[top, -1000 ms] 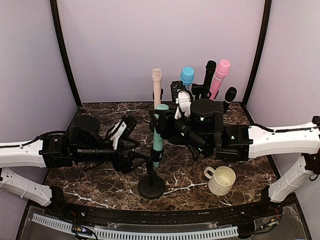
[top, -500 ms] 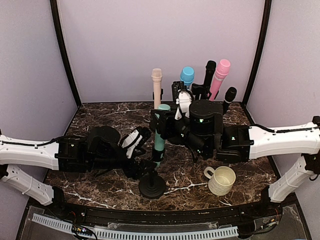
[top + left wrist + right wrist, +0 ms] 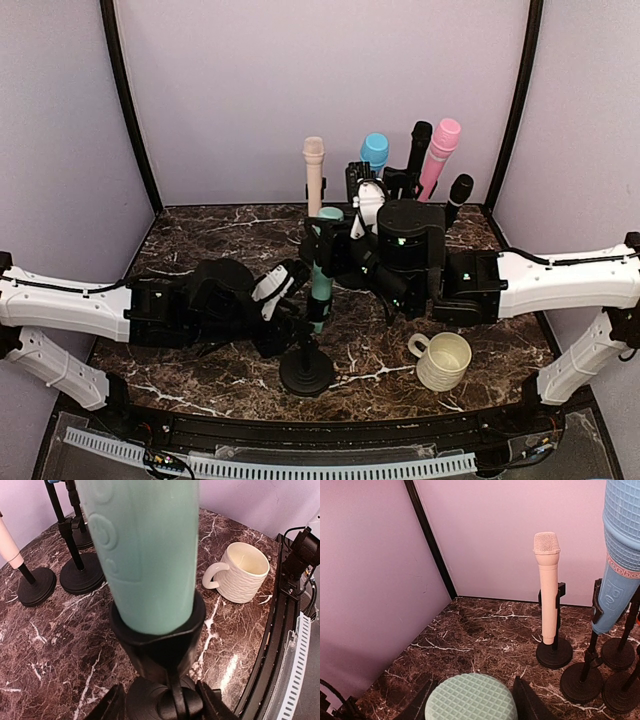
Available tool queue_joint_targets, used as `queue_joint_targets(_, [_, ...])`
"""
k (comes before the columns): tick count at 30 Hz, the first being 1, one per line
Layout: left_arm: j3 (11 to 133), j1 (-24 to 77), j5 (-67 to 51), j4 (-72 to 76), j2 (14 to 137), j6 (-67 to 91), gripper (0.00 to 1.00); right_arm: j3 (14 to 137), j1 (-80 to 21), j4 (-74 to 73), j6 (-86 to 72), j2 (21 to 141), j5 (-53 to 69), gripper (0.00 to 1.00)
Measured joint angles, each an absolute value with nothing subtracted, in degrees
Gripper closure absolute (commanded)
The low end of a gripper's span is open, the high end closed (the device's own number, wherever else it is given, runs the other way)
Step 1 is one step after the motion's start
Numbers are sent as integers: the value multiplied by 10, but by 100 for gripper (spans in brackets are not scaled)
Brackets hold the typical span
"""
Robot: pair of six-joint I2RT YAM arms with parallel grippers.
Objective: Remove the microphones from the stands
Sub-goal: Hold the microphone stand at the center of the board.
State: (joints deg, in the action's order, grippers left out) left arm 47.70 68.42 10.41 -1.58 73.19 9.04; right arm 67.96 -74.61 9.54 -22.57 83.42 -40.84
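Note:
The teal microphone [image 3: 319, 272] stands upright in the clip of a black stand [image 3: 307, 372] at the table's middle front. My right gripper [image 3: 323, 246] is shut on the microphone's upper body; in the right wrist view its fingers [image 3: 422, 700] flank the gridded teal head [image 3: 471, 696]. My left gripper [image 3: 294, 325] is closing around the stand's swivel joint just under the clip. In the left wrist view the teal body [image 3: 145, 545] sits in the black clip [image 3: 157, 630], with my fingers [image 3: 107, 707] on both sides of the joint.
A white mug [image 3: 443, 360] stands right of the stand, and shows in the left wrist view [image 3: 240, 572]. Along the back wall stand a beige [image 3: 314, 175], a blue [image 3: 374, 152], a black [image 3: 418, 145] and a pink microphone [image 3: 440, 150] in stands.
My left gripper has moved right, from open beside the stand to around its joint under the clip. The stand's base has shifted slightly. The right gripper and microphone have held still.

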Motion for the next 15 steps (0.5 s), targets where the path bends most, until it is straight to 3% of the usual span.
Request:
queue_joint_targets(10, [478, 691, 100, 6, 744, 89, 96, 663, -747, 99, -227, 818, -418, 89])
queue_joint_targets(15, [479, 691, 100, 10, 748, 83, 100, 629, -744, 122, -228, 793, -406, 91])
